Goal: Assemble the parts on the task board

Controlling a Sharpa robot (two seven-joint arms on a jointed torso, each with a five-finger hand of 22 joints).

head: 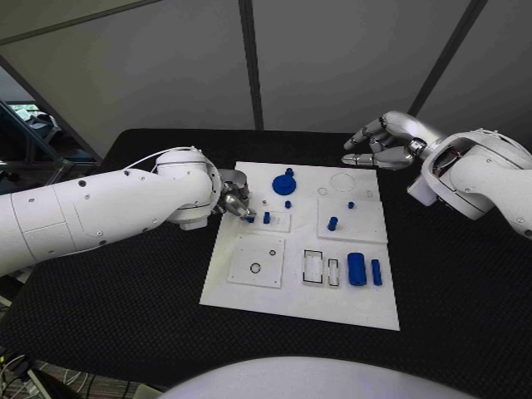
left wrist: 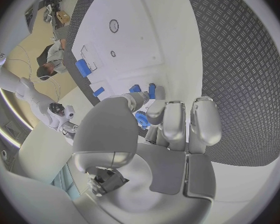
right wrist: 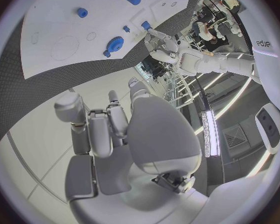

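Head view | left robot hand (head: 233,202) pinches peg (head: 250,219) at task board (head: 302,299) edge | right robot hand (head: 384,143) curled, empty, off-board

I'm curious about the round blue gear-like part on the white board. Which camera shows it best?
The head view: the round blue gear-like part lies unobstructed near the far end of the white task board. The right wrist view shows it at a slant; in the left wrist view I cannot pick it out.

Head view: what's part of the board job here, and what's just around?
Job:
- board
- blue parts: gear, pegs, two long cylinders
- left hand, fingers at a small blue part on the board's left side
- right hand, off the board's far corner, holding nothing

Around:
- black table
- grey wall panels
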